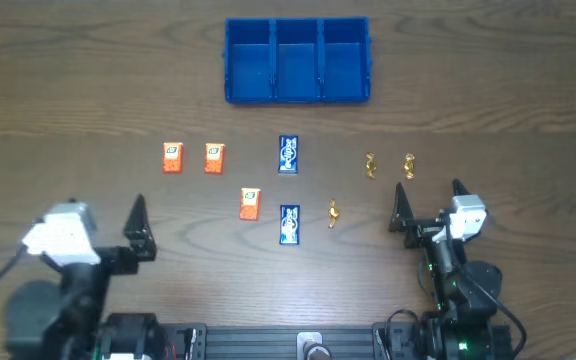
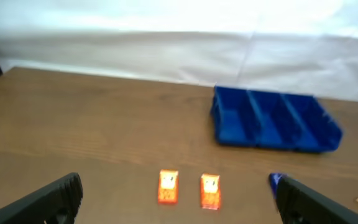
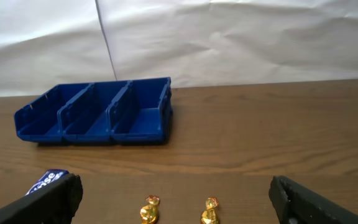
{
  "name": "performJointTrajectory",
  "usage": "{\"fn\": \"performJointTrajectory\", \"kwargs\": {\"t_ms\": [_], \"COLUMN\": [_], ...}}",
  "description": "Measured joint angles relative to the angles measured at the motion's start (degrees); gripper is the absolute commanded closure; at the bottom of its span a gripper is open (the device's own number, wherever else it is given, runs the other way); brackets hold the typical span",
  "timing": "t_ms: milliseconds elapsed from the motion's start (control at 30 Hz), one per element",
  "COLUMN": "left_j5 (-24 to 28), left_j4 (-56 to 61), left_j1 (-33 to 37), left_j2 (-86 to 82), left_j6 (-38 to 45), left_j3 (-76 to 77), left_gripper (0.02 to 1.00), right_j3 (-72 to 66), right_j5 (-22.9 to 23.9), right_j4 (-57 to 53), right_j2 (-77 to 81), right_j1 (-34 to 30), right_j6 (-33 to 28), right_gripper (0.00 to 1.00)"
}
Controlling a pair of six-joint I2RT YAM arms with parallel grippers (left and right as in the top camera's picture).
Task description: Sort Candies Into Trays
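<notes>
A blue tray (image 1: 297, 95) with three compartments stands at the far middle of the table, also in the left wrist view (image 2: 272, 121) and the right wrist view (image 3: 95, 115). Three orange candies (image 1: 172, 157) (image 1: 214, 157) (image 1: 250, 203), two blue candies (image 1: 288, 154) (image 1: 289, 224) and three gold candies (image 1: 370, 165) (image 1: 409, 165) (image 1: 334, 212) lie on the wood in front of it. My left gripper (image 1: 103, 225) stands open near the front left, nothing between its fingers. My right gripper (image 1: 430, 205) stands open near the front right, just short of the gold candies (image 3: 149, 209) (image 3: 209, 210).
The table is dark wood (image 1: 68, 80) with a white backdrop (image 3: 229, 37) behind its far edge. All three tray compartments look empty. Bare wood lies to the left and right of the candies.
</notes>
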Motion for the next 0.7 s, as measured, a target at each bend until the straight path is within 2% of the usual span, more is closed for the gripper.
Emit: {"fn": "performJointTrajectory", "kwargs": {"t_ms": [200,367,467,700], "left_j5": [2.86,3.41,1.84,-1.62], "left_j4": [-1.11,-0.52,-0.33,2.05], "left_j1": [-0.63,-4.79,-7.39,-7.34], "left_j2": [20.15,35.93,45.68,62.45], "left_j6": [-0.15,-0.15,-1.03,-2.38], "left_j3": [8.98,9.75,10.43,10.54], "left_gripper": [0.020,0.018,0.020,0.038], "right_j3": [0.00,0.00,0.00,0.00], "right_j5": [0.00,0.00,0.00,0.00], "right_j4": [0.00,-0.02,-0.02,-0.02], "right_j2": [0.00,0.00,0.00,0.00], "right_j1": [0.00,0.00,0.00,0.00], "right_j6": [0.00,0.00,0.00,0.00], "right_gripper": [0.003,0.003,0.003,0.003]}}
